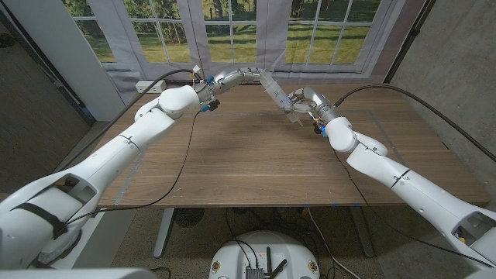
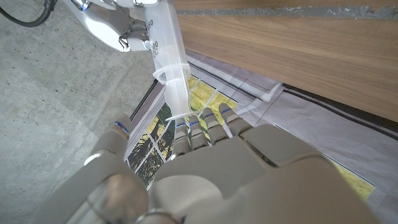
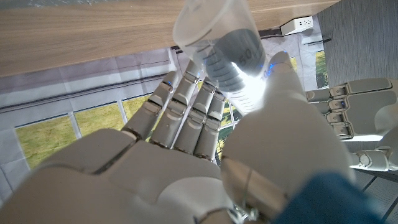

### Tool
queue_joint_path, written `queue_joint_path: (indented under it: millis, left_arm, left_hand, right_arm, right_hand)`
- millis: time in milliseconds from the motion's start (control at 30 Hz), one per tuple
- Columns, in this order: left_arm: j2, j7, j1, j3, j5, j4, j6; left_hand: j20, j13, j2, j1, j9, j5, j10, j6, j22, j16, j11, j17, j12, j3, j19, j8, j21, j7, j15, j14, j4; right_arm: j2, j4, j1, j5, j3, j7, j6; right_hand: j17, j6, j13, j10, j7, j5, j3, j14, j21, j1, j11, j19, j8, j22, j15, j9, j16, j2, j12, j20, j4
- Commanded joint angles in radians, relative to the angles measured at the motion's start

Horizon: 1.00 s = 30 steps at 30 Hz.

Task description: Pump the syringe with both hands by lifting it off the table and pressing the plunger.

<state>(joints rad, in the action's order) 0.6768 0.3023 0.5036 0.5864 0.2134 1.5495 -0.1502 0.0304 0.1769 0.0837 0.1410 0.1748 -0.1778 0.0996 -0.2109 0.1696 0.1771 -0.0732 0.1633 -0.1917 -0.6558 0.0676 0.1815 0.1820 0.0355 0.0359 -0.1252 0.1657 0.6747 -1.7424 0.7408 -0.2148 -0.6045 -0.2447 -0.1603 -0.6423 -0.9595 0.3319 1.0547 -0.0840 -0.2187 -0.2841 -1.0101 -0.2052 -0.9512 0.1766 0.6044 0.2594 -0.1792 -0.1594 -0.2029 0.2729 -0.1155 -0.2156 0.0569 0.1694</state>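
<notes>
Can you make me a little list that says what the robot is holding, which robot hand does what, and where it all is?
thing held: clear syringe
where: lifted above the far side of the wooden table, tilted
right robot hand: grips the syringe barrel
left robot hand: at the plunger end; contact hard to tell
behind: cloth printed with windows and grass

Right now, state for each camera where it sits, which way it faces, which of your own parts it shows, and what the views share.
Head view: on the head, looking down over the wooden table; both arms, left hand, right hand.
Left wrist view: on the left wrist, along its hand toward the syringe.
Right wrist view: on the right wrist, along its hand gripping the syringe barrel.
Shared: all three show the syringe, lifted off the table.
</notes>
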Motion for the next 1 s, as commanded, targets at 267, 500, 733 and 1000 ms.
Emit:
queue_joint_path:
  millis: [267,500,733,1000]
  left_arm:
    - [-0.018,0.033,-0.024,0.020,0.006,-0.031,-0.009]
    - [-0.033,0.056,-0.039,0.032,0.008,-0.053,-0.023]
    - [-0.040,0.072,-0.043,0.040,0.014,-0.063,-0.026]
    - [-0.044,0.081,-0.042,0.045,0.020,-0.067,-0.027]
  left_hand:
    - [-0.007,0.001,0.013,0.002,0.002,0.001,0.003,-0.005,0.003,0.000,0.005,0.003,0.001,-0.001,0.005,0.002,0.009,-0.002,0.041,-0.004,0.003]
    - [-0.008,0.001,0.014,0.003,0.002,0.001,0.003,-0.005,0.003,0.000,0.004,0.003,0.001,-0.001,0.005,0.002,0.009,-0.003,0.040,-0.004,0.003]
    - [-0.008,0.001,0.014,0.004,0.002,0.001,0.004,-0.006,0.003,0.000,0.005,0.003,0.000,0.000,0.005,0.002,0.009,-0.003,0.040,-0.004,0.003]
    - [-0.008,0.001,0.014,0.004,0.002,0.001,0.003,-0.006,0.003,0.000,0.003,0.003,0.001,0.000,0.005,0.002,0.009,-0.004,0.040,-0.004,0.003]
  right_arm:
    - [-0.013,0.017,-0.013,0.002,-0.004,-0.006,0.012]
    - [-0.014,0.021,-0.012,0.005,-0.006,-0.005,0.016]
    - [-0.019,0.024,-0.009,0.005,-0.007,-0.011,0.015]
    - [-0.021,0.029,-0.009,0.002,-0.009,-0.017,0.017]
  right_hand:
    - [-0.005,-0.091,0.005,0.029,-0.082,-0.006,-0.007,-0.008,-0.010,-0.242,0.020,0.011,0.008,-0.002,-0.082,-0.002,-0.003,0.242,-0.001,0.144,-0.004]
    - [-0.006,-0.092,0.004,0.027,-0.082,-0.006,-0.007,-0.008,-0.010,-0.242,0.020,0.012,0.008,-0.002,-0.082,-0.002,-0.004,0.242,0.001,0.144,-0.004]
    - [-0.007,-0.092,0.005,0.026,-0.081,-0.007,-0.007,-0.008,-0.010,-0.242,0.020,0.013,0.007,-0.002,-0.082,-0.002,-0.006,0.241,0.001,0.144,-0.004]
    - [-0.008,-0.093,0.005,0.025,-0.082,-0.007,-0.007,-0.008,-0.011,-0.242,0.020,0.015,0.007,-0.002,-0.082,-0.002,-0.007,0.242,0.002,0.144,-0.004]
